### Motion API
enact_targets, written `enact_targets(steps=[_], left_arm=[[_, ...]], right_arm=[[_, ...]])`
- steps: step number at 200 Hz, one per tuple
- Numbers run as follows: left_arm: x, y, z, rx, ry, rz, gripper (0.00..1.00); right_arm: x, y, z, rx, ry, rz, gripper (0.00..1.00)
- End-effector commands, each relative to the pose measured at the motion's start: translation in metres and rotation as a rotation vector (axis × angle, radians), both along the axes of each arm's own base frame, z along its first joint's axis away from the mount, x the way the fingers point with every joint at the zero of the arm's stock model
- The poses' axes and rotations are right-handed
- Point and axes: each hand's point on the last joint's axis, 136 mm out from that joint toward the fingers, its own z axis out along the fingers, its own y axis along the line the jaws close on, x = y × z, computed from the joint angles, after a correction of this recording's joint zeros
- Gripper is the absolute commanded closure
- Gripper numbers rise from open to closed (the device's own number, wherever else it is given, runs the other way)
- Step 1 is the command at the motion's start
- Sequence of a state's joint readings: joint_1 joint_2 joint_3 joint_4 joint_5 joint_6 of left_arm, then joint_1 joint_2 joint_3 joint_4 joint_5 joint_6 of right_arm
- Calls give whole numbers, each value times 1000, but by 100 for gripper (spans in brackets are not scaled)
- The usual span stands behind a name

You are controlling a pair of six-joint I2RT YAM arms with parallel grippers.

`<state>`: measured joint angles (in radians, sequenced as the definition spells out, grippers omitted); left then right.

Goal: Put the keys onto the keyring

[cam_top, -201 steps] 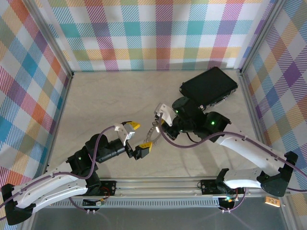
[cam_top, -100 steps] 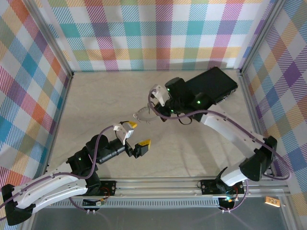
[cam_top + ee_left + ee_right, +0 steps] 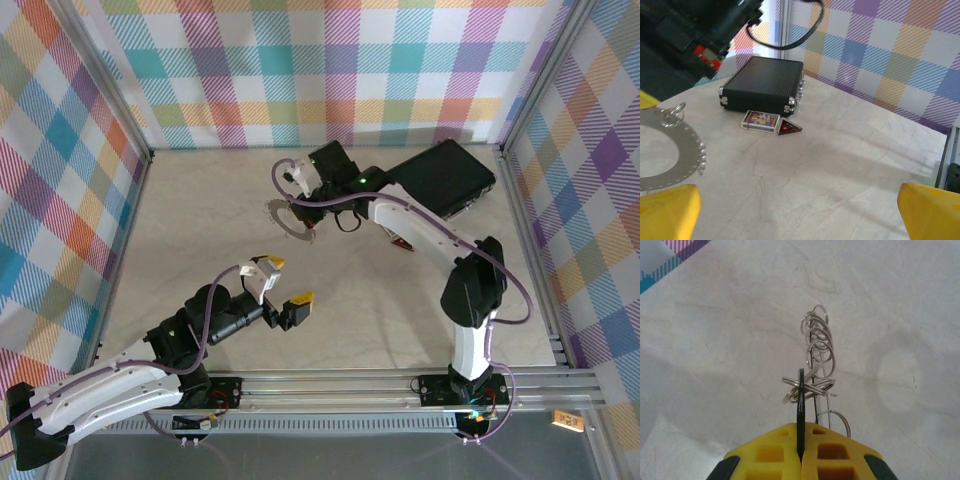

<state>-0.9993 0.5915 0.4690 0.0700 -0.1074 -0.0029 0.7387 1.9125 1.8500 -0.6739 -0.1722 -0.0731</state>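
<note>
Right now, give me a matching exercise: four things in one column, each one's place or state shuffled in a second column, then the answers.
Things:
1. left gripper
2. right gripper
3. black case
4. small box

Places and states:
A. lying on the table, close beside the black case
B. shut on the keyring
C. open, holding nothing
D. flat on the table near the back right corner

Pairs: 1-C, 2-B, 3-D, 4-A

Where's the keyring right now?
Top view: keyring held in the shut right gripper over the far middle of the table, left of the black case.
</note>
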Motion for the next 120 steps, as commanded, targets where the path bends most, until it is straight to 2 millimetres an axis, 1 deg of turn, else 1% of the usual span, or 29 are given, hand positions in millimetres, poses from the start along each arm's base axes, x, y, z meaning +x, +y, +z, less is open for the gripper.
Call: enact_targets(steps=[1, 34, 54, 86, 120], left_arm=[[2, 1, 7, -34, -42, 13, 0], [2, 0, 2, -52, -29, 10, 0], [2, -1, -1, -60, -18, 9, 0], [1, 1, -3, -68, -13, 13, 0], [2, 3, -4, -71, -13, 22, 0]], right_arm=[[12, 14, 11, 66, 0, 0, 100], [21, 24, -8, 63, 33, 1, 100], [22, 28, -22, 52, 60, 4, 100], [19, 27, -41, 27, 99, 5, 100], [12, 23, -51, 15, 122, 9, 100]])
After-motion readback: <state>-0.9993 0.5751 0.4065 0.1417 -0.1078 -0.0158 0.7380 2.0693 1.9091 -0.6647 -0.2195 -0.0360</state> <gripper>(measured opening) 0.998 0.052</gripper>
